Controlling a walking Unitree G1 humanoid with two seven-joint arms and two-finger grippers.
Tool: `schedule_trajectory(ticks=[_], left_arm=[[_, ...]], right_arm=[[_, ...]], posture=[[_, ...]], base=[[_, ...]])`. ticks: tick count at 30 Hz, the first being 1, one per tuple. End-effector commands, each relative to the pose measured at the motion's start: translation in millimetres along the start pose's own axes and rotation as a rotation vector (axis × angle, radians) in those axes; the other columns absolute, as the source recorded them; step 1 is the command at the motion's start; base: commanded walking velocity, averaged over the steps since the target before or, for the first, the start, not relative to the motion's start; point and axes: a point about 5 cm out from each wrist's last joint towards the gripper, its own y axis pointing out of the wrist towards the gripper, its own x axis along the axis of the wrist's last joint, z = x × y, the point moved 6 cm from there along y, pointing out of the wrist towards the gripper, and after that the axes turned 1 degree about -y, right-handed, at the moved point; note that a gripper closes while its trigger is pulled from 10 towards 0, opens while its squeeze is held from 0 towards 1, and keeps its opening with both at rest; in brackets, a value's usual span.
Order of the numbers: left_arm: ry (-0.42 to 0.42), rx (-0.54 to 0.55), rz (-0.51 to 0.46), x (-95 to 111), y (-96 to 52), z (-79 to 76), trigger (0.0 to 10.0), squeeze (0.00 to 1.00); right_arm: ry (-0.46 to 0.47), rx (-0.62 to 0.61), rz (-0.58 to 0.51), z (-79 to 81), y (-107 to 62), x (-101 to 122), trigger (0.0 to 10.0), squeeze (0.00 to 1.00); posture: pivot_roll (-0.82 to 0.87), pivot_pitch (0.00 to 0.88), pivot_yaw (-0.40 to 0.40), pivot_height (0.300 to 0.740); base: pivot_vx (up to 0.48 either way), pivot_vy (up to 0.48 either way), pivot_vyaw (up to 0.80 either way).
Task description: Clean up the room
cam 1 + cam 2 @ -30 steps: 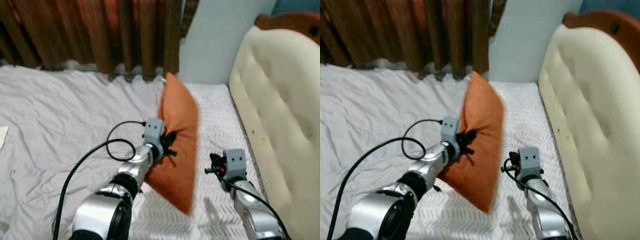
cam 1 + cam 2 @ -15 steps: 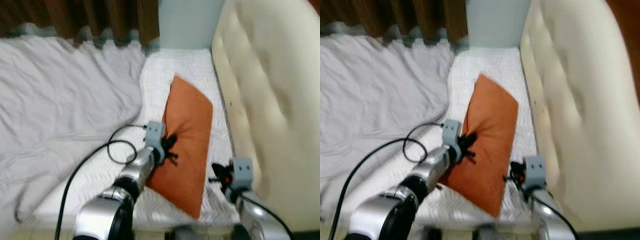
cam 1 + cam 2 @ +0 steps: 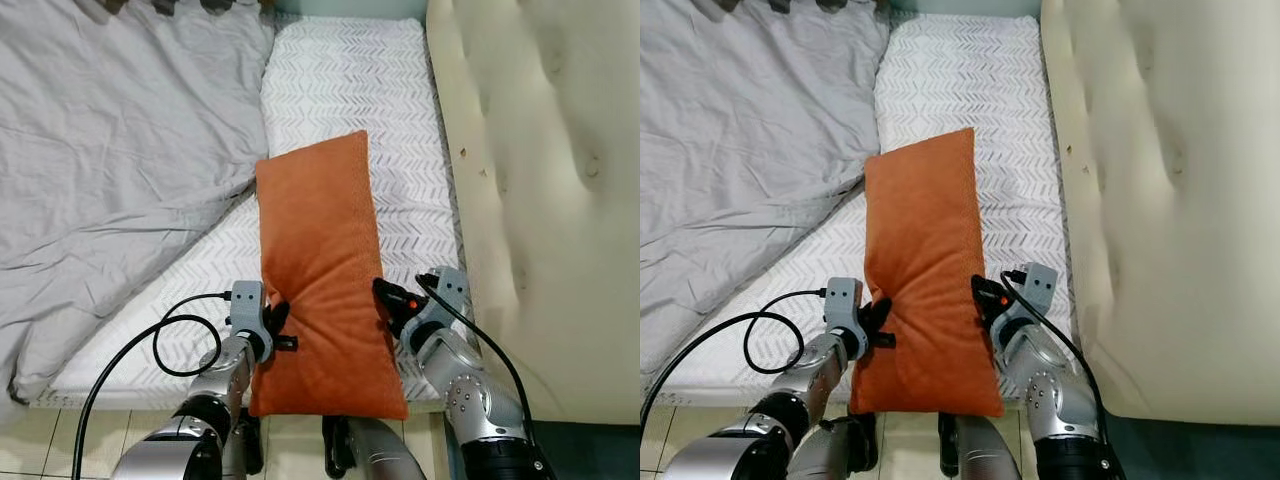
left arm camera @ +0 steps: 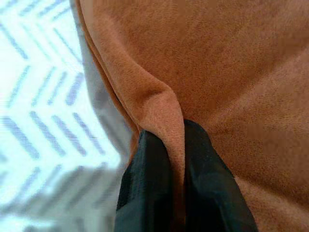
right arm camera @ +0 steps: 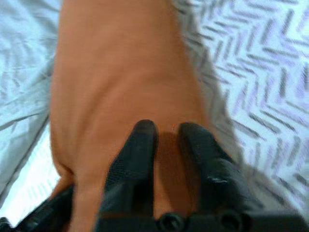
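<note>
An orange pillow (image 3: 315,240) lies lengthwise on the white chevron mattress (image 3: 350,70), beside the headboard. Its near end hangs slightly over the bed's front edge. My left gripper (image 3: 283,326) is shut on the pillow's left edge near that end. The left wrist view shows a fold of orange fabric (image 4: 164,101) pinched between the two black fingers (image 4: 147,164). My right gripper (image 3: 386,297) is at the pillow's right edge. Its fingers (image 5: 140,145) lie close together on the orange fabric, and I see no fold held between them.
A crumpled grey blanket (image 3: 110,130) covers the left part of the bed. The cream tufted headboard (image 3: 540,150) rises close on the right. Tiled floor (image 3: 60,440) shows below the bed's front edge.
The camera has tipped down toward the bed's front edge. The pillow, held upright before, now lies flat on the mattress. My right gripper, apart from it before, now touches its right edge.
</note>
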Motion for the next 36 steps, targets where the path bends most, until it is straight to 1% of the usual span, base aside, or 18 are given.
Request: schedule_trajectory(ticks=[1, 3, 4, 5, 9, 13, 16, 17, 18, 21, 23, 24, 25, 27, 30, 33, 34, 36], left_arm=[[-0.011, 0.102, 0.131, -39, -17.1, 30.5, 10.0, 0.00], [0.016, 0.101, 0.117, -31, -17.7, 37.5, 10.0, 0.00], [0.016, 0.101, 0.117, -31, -17.7, 37.5, 10.0, 0.00], [0.039, 0.088, 0.114, -27, -17.2, 37.8, 10.0, 0.00], [0.048, 0.080, 0.109, -24, -16.7, 38.6, 10.0, 0.00], [0.051, 0.075, 0.109, -23, -16.6, 38.9, 10.0, 0.00], [0.060, 0.071, 0.114, -23, -17.2, 39.7, 10.0, 0.00], [0.063, 0.072, 0.121, -25, -18.1, 40.8, 10.0, 0.00], [0.063, 0.072, 0.121, -25, -18.1, 40.8, 10.0, 0.00], [0.070, 0.065, 0.130, -28, -18.6, 39.4, 10.0, 0.00], [0.072, 0.064, 0.132, -29, -18.7, 38.9, 10.0, 0.00], [0.073, 0.062, 0.135, -30, -18.9, 38.2, 10.0, 0.00], [0.074, 0.061, 0.137, -31, -19.0, 38.0, 10.0, 0.00], [0.074, 0.061, 0.139, -31, -19.1, 37.9, 10.0, 0.00], [0.080, 0.057, 0.144, -33, -19.7, 37.5, 10.0, 0.00], [0.084, 0.057, 0.147, -34, -20.0, 38.0, 10.0, 0.00], [0.087, 0.059, 0.149, -34, -20.4, 39.0, 10.0, 0.00], [0.089, 0.061, 0.150, -34, -20.6, 39.6, 10.0, 0.00]], right_arm=[[0.050, -0.061, 0.056, -23.8, -5.1, -18, 10.0, 1.00], [0.082, -0.087, 0.089, -39.6, -6.3, -28, 10.0, 1.00], [0.082, -0.087, 0.089, -39.6, -6.3, -28, 10.0, 1.00], [0.070, -0.120, 0.109, -51.6, -7.5, -34, 10.0, 1.00], [0.078, -0.163, 0.121, -67.7, -9.9, -37, 10.0, 1.00], [0.111, -0.157, 0.106, -69.4, -9.2, -34, 10.0, 1.00], [0.167, -0.140, 0.046, -70.0, -6.1, -18, 10.0, 1.00], [0.191, -0.144, -0.030, -75.7, -5.5, 5, 10.0, 1.00], [0.191, -0.144, -0.030, -75.7, -5.5, 5, 10.0, 1.00], [0.166, -0.120, -0.121, -72.4, -6.5, 42, 10.0, 1.00], [0.155, -0.109, -0.138, -69.6, -7.0, 50, 10.0, 1.00], [0.124, -0.075, -0.157, -62.5, -9.0, 62, 10.0, 0.84], [0.112, -0.046, -0.157, -56.9, -10.8, 67, 10.0, 0.00], [0.104, -0.026, -0.156, -53.0, -12.0, 69, 10.0, 0.00], [0.083, 0.085, -0.133, -31.4, -21.5, 76, 10.0, 0.00], [0.067, 0.121, -0.104, -23.2, -25.3, 72, 10.0, 0.00], [0.039, 0.166, -0.051, -13.0, -30.7, 61, 10.0, 0.00], [0.026, 0.181, -0.031, -9.6, -32.3, 56, 10.0, 0.00]], posture=[[-0.26, 0.610, -0.096, 0.740], [-0.25, 0.614, -0.092, 0.740], [-0.25, 0.614, -0.092, 0.740], [-0.25, 0.619, -0.085, 0.740], [-0.23, 0.629, -0.073, 0.740], [-0.23, 0.636, -0.066, 0.740], [-0.23, 0.637, -0.063, 0.740], [-0.22, 0.633, -0.061, 0.740], [-0.22, 0.633, -0.061, 0.740], [-0.22, 0.633, -0.061, 0.740], [-0.22, 0.632, -0.061, 0.740], [-0.22, 0.629, -0.064, 0.740], [-0.22, 0.628, -0.063, 0.740], [-0.22, 0.628, -0.063, 0.740], [-0.22, 0.625, -0.065, 0.740], [-0.22, 0.622, -0.066, 0.740], [-0.23, 0.622, -0.066, 0.740], [-0.23, 0.620, -0.066, 0.740]], base=[[0.000, 0.000, 0.00], [0.000, 0.000, 0.00], [0.000, 0.000, 0.00], [0.000, 0.000, 0.00], [0.000, 0.000, 0.00], [0.000, 0.000, 0.00], [0.000, 0.000, 0.00], [0.000, 0.000, 0.00], [0.000, 0.000, 0.00], [0.000, 0.000, 0.00], [0.000, 0.000, 0.00], [0.000, 0.000, 0.00], [0.000, 0.000, 0.00], [0.000, 0.000, 0.00], [0.000, 0.000, 0.00], [0.000, 0.000, 0.00], [0.000, 0.000, 0.00], [0.000, 0.000, 0.00]])
